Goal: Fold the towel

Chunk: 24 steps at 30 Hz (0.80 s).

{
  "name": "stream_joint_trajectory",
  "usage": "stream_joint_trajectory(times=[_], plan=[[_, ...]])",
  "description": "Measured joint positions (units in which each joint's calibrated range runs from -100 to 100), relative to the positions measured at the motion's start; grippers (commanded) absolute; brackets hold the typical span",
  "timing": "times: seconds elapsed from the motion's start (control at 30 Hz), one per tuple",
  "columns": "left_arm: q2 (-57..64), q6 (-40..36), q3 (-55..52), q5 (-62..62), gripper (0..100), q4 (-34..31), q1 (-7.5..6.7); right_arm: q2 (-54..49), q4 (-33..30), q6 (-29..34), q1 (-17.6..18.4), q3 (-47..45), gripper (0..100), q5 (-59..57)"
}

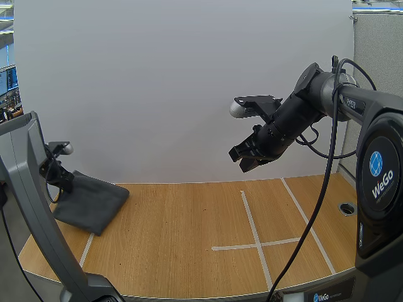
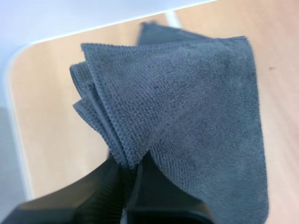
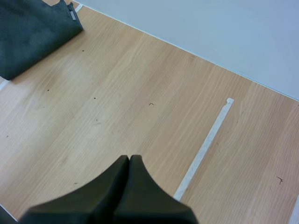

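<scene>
Towel [image 1: 93, 202], dark grey and folded in layers, sits near the tabletop's [image 1: 182, 233] left edge with one corner lifted. Your left fingers [image 2: 110, 184] are closed on that bunched corner, pinching its layers. Your right fingers [image 3: 119, 175] lie pressed together, holding nothing, raised well above the taped lines [image 1: 252, 220].

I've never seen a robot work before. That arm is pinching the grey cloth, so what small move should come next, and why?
Probably lower the left gripper and open it. Its tips pinch several stacked layers of the towel, whose far end rests on the table, while the right gripper hangs shut, high and away.
</scene>
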<state>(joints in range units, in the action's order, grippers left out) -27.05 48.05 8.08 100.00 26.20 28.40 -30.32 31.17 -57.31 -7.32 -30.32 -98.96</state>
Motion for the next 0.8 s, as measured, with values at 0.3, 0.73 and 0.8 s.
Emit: stream_joint_trajectory(times=[0.3,0.73,0.8], plan=[[-5.39,0.0,9.03,-0.16,0,-1.44,1.56,0.0,0.0,0.91,0.0,0.0,0,0.0],[-13.75,-0.62,16.68,0.0,0,0.77,3.58,0.0,0.0,1.99,0.0,0.0,0,0.0],[-14.04,-0.62,16.86,0.0,0,0.86,3.73,0.0,0.0,1.99,0.0,0.0,0,0.0]])
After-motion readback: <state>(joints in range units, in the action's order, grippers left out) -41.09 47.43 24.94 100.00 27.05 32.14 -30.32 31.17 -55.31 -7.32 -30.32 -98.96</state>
